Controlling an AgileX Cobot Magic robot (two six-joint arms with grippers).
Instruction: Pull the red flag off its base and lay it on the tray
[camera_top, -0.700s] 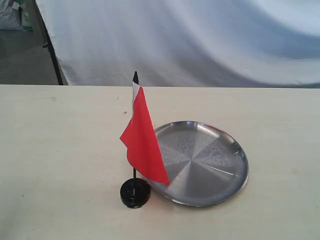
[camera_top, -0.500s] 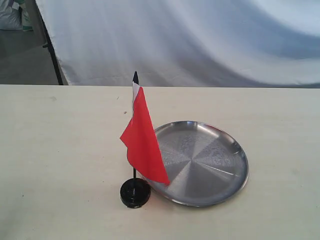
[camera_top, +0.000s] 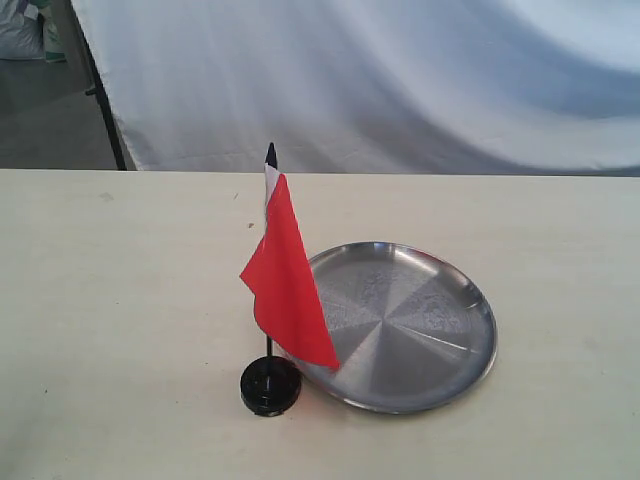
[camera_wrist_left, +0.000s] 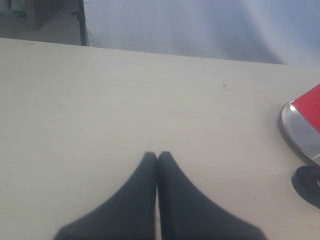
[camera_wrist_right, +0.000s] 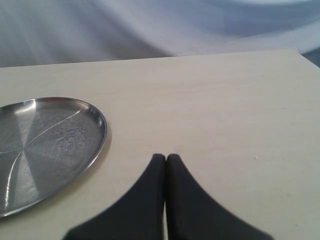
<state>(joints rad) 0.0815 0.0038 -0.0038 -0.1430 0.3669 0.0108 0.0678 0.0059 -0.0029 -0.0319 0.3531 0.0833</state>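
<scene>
- Over on the exterior camera, neither arm shows up at all. The red flag (camera_top: 285, 275) stands upright with its stick plugged into the base (camera_top: 270, 386), and the base sits just beside the rim of the tray (camera_top: 420, 330). Nothing is lying on the tray.
- Left wrist camera: the left gripper (camera_wrist_left: 157, 156) is clenched, fingers pressed together with nothing between them, over bare table (camera_wrist_left: 100, 100). A corner of red cloth, a slice of tray rim and part of the base peek in off to one side of the fingertips, well apart from them.
- Right wrist camera: the right gripper (camera_wrist_right: 165, 158) is also pinched together on nothing. The tray lies ahead and off to one side of it, near but not touching. The flag doesn't show here.
- My read: the pull hasn't started, so this is the approach step.
- Next move, I'd guess: one gripper spreads its fingers, comes in on the thin stick clear of the cloth, pinches it and lifts straight up. That little base looks light and may ride up with the stick, so the other gripper may need to pin it down.
</scene>
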